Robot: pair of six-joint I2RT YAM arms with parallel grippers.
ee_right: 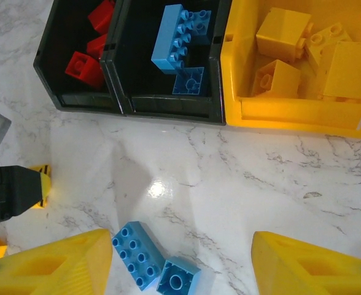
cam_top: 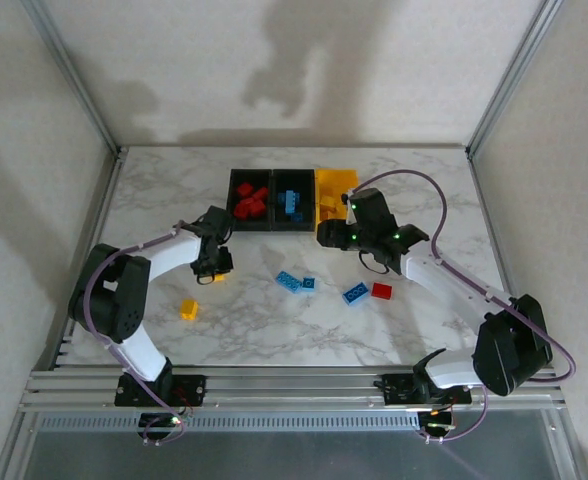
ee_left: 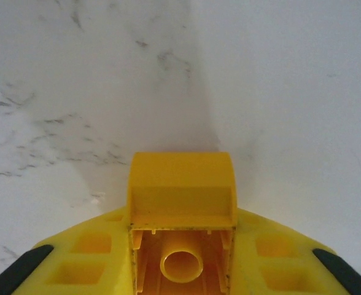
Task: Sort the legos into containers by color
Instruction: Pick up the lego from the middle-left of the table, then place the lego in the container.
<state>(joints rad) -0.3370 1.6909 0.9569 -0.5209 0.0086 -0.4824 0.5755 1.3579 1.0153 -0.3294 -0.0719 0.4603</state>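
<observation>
Pinching a yellow brick (ee_left: 182,184), the left gripper (ee_left: 182,246) is calling for a straight lift toward the yellow bin (ee_right: 279,117); the right gripper (ee_right: 180,264) is hanging spread, empty.

**Desk** (ee_right: 242,166): a smooth, stone-patterned surface, white with grey veining, polished enough that a lamp highlight is reflected.

**Black containers** (ee_right: 168,107) and **yellow container** (ee_right: 291,117): moulded plastic, with a soft sheen seen along the walls.

**Blue legos** (ee_right: 137,252) and **yellow lego** (ee_left: 182,184): hard, smooth plastic, lightly glossy.

**Fingers** (ee_right: 51,267) of the **right gripper** (ee_right: 182,246): yellow plastic, matt and finely ridged.

**Rails** (cam_top: 294,385) at the near edge: bare silvery metal, grooved lengthwise.

**Walls** (cam_top: 274,60): matt and off-white.
</observation>
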